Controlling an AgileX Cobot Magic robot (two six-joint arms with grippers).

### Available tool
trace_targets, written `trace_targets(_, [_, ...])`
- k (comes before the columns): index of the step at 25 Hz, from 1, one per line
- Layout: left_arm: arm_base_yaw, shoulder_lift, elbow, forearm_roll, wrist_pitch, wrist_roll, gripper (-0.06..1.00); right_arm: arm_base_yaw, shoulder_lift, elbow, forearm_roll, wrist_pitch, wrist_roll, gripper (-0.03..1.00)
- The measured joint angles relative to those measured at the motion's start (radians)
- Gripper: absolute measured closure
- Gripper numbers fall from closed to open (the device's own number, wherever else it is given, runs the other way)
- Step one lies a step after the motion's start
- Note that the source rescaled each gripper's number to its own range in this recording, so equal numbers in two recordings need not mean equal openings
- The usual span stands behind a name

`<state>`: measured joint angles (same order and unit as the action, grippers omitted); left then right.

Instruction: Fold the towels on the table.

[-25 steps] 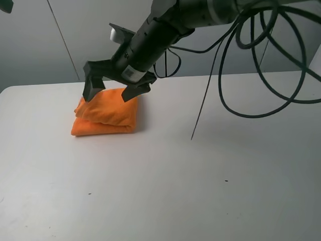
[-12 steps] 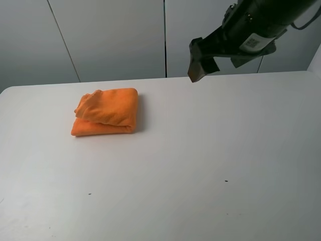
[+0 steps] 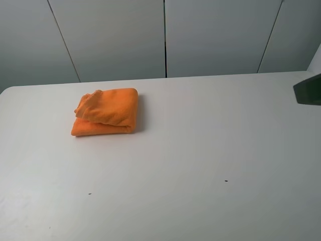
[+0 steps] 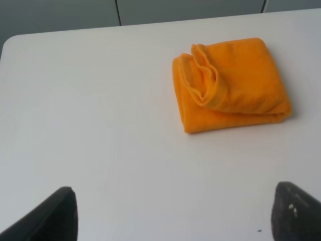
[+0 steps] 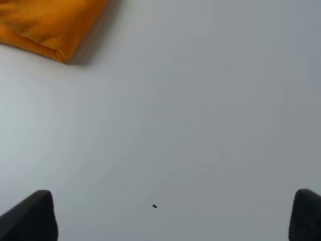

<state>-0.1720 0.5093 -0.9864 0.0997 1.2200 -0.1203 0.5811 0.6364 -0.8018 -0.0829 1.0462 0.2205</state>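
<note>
Table [image 3: 200, 150]: plain white, matte, wide. 2 tiny dark specks on the near half in the high view, 1 left of centre [image 3: 90, 194], 1 right of centre [image 3: 225, 181]. Behind the far edge, pale grey wall panels [image 3: 215, 35] split by thin dark seams, 3 seams counted in that view.

Left side: left gripper [image 4: 173, 216] shows only in its own wrist camera, as 2 dark fingertips at the frame corners, spread wide with bare table between them and nothing held. It sits above the table, well apart from the towel.

Left of centre, far half of the table: orange towel [image 3: 106, 112], folded into a compact thick bundle, lying flat. Long axis runs roughly side to side in the high view, with a slight skew. Rounded fold edge faces right; looser layered ends with a rumpled lip sit at the left. Top layer is smaller than the one beneath and set toward the far side. Nothing touches it.

Right side: right gripper [image 5: 173, 216] also spread wide, 2 dark tips at the corners of its wrist camera, empty, with a speck on the table between them. In the high view only a dark sliver [image 3: 308, 90] at the right edge.
</note>
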Motion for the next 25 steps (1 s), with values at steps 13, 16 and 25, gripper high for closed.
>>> trace_targets(13, [0.000,-0.435,0.354,0.040,-0.037,0.005,-0.05,0.000,-0.484,0.212,-0.004,0.076,-0.050,-0.03])
trace_targets(16, [0.000,-0.498,0.396,0.040,-0.051,0.015,-0.05,0.000,-0.552,0.276,-0.004,0.067,-0.069,-0.03])
trace_targets(25, [0.000,-0.509,0.471,0.005,-0.119,0.062,-0.05,0.000,-0.636,0.287,0.001,0.057,-0.102,-0.03])
